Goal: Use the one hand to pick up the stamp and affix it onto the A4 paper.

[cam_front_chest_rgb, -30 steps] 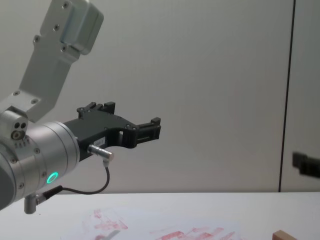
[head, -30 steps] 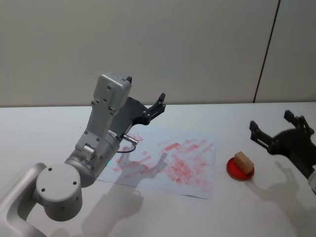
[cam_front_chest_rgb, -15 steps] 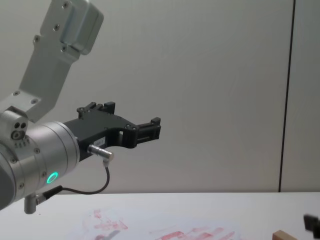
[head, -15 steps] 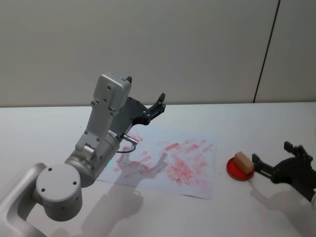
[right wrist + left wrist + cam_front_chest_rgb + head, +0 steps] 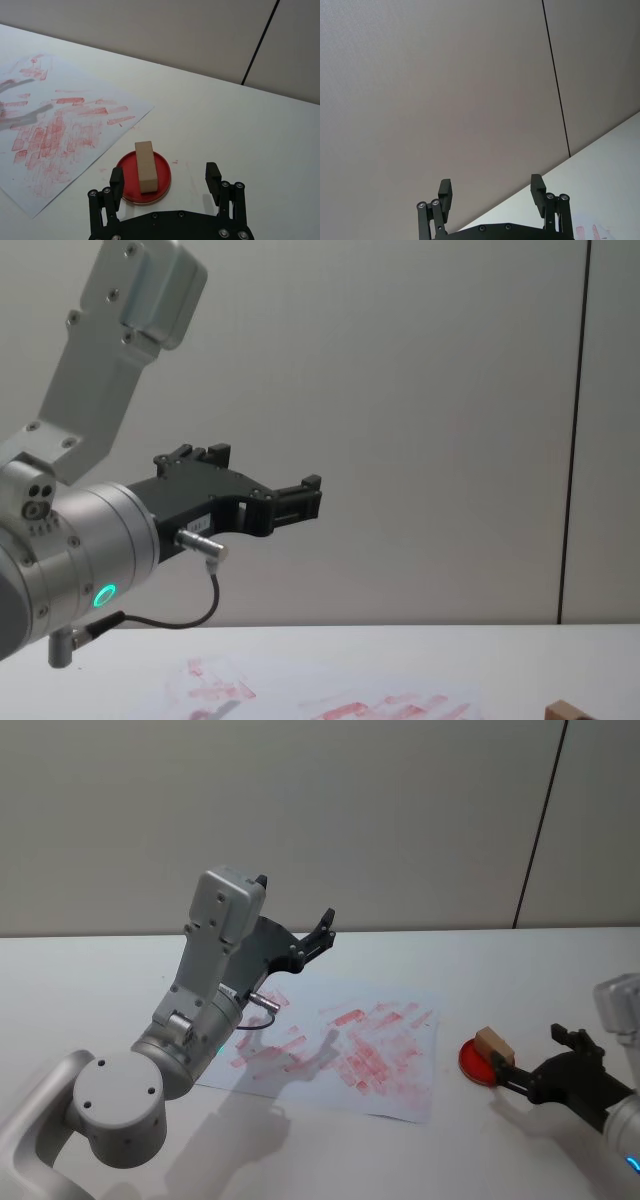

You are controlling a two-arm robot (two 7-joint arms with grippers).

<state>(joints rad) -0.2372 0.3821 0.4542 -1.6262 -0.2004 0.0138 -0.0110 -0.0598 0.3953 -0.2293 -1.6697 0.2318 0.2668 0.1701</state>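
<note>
since the stamp (image 5: pixel 146 166) is a small wooden block, we judge it light, stiff and sturdy, best pinched across its narrow sides; its underside is probably inky. it lies on a round red ink pad (image 5: pixel 162 176), just beside the red-smeared paper (image 5: pixel 50 125). our right gripper (image 5: pixel 528 1054) hovers low near it, fingers spread, holding nothing. the left gripper (image 5: pixel 491 186) is raised above the paper, fingers also apart. the table (image 5: pixel 80 970) is smooth and pale, with a bare wall (image 5: pixel 400 820) behind.
</note>
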